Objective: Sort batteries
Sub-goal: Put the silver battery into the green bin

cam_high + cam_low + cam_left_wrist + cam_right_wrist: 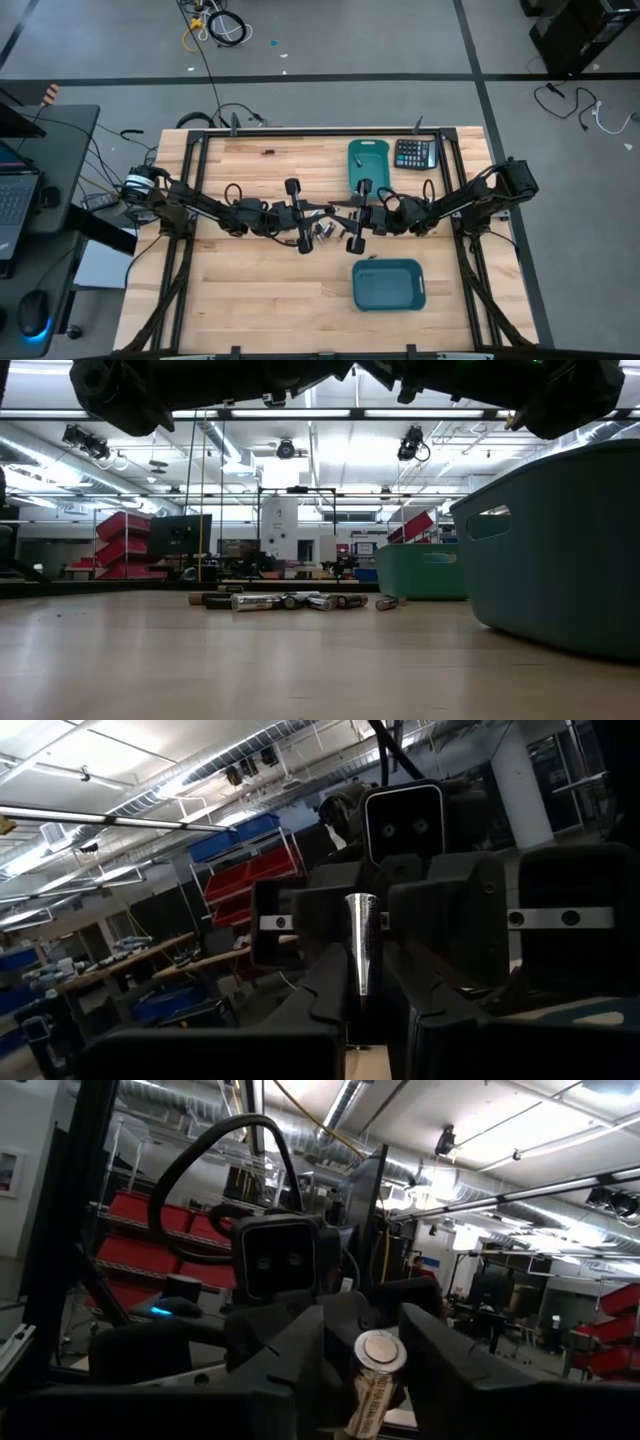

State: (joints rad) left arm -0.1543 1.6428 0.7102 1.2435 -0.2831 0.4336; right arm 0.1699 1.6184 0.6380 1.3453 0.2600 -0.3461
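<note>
Overhead, I read a pale wood-plank table (250,300) carrying 2 teal bins (389,285), a black calculator (415,154) and loose batteries (285,601) scattered near its centre, with grey floor, cables and a laptop desk around it. Above that pile the left gripper (362,1020) and right gripper (360,1380) meet nose to nose: the left's narrow fingers pinch a silvery battery (361,945), while the right's stand either side of its end, contact unclear. Beyond, I see a workshop with red racks and strip lights.

Overhead and table-level views share the batteries (285,601); wrist cameras apparently face each other.
</note>
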